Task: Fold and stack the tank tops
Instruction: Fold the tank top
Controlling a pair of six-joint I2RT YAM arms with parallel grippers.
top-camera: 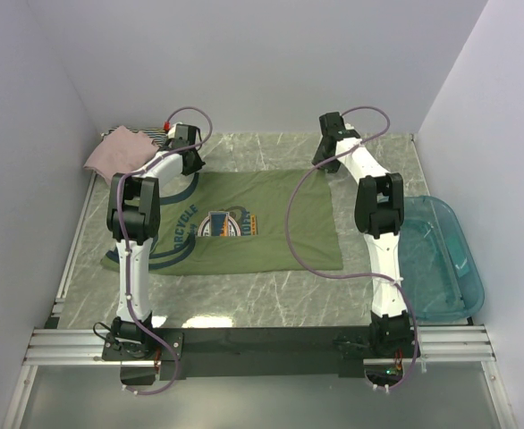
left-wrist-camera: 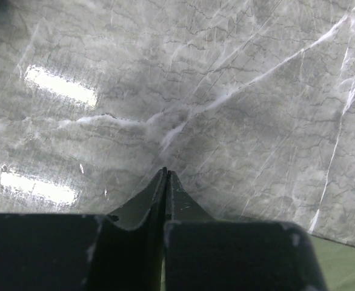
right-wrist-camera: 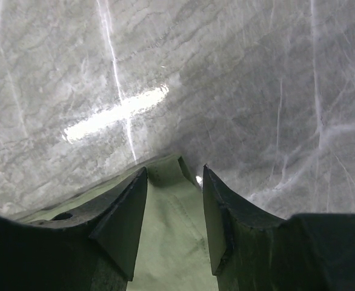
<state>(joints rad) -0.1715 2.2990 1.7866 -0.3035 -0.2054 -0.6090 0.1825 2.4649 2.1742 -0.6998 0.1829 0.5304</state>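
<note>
An olive-green sleeveless tank top with navy trim and a round blue-orange chest print [top-camera: 271,237] lies across the middle of the grey marbled counter [top-camera: 244,295], its printed side up and its near side folded over part of the print. The left pincer [top-camera: 189,161] is at the shirt's far left corner. In the left wrist view this pincer [left-wrist-camera: 166,174] has its two dark fingers pressed together, tip against tip, over bare marble, and only a strip of the green cloth [left-wrist-camera: 341,264] shows at the lower right. I cannot tell whether any fabric is caught between them. The right pincer [top-camera: 321,161] is at the shirt's far right corner. In the right wrist view it [right-wrist-camera: 174,170] stands parted, its fingers [right-wrist-camera: 126,224] straddling a raised corner of the green fabric [right-wrist-camera: 171,236] without squeezing it. A crumpled pale pink tank top [top-camera: 117,152] sits in the far left corner of the counter, with a black-and-white striped tank top [top-camera: 157,134] touching its far side and mostly hidden. A translucent teal plastic tub [top-camera: 463,241] rests along the right edge of the counter, well apart from the shirts.
</note>
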